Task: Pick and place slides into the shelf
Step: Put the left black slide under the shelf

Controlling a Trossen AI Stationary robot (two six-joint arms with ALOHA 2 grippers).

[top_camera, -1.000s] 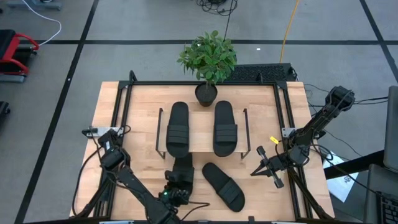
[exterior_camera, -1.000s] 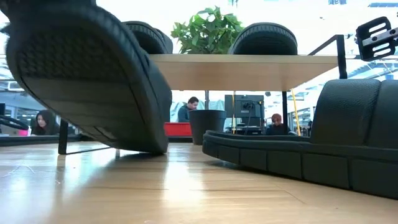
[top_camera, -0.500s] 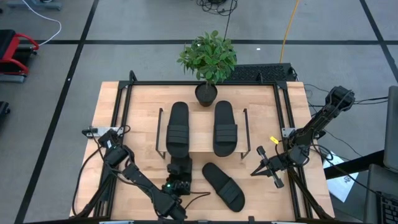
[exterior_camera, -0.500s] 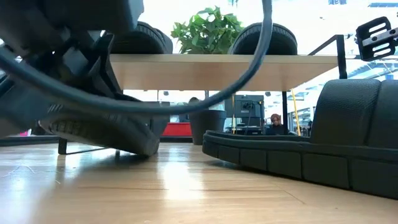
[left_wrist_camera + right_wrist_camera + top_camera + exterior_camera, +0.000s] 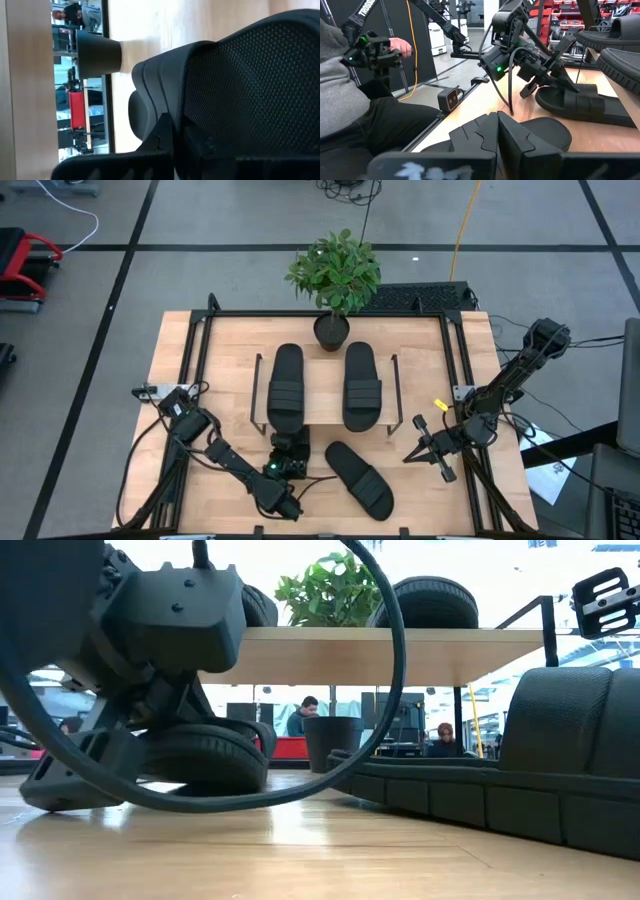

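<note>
Left gripper [image 5: 287, 465] clamped on a slide [image 5: 293, 448], its toe under the shelf [image 5: 322, 411] front edge. Two slides [image 5: 286, 387] on the shelf top. Fourth slide [image 5: 359, 477] loose on the table front. Right gripper [image 5: 424, 448] closed, empty, right edge.

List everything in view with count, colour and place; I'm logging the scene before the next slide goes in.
slides: four, black; two on the shelf top, one held at the shelf's front, one loose on the table.
shelf: one, light wood, black wire sides; table centre.
potted plant: one, green; behind the shelf.
table: one, light wood.
person: one, grey top; beside the table.
left gripper: shut on a slide.
right gripper: shut, right of the shelf.
</note>
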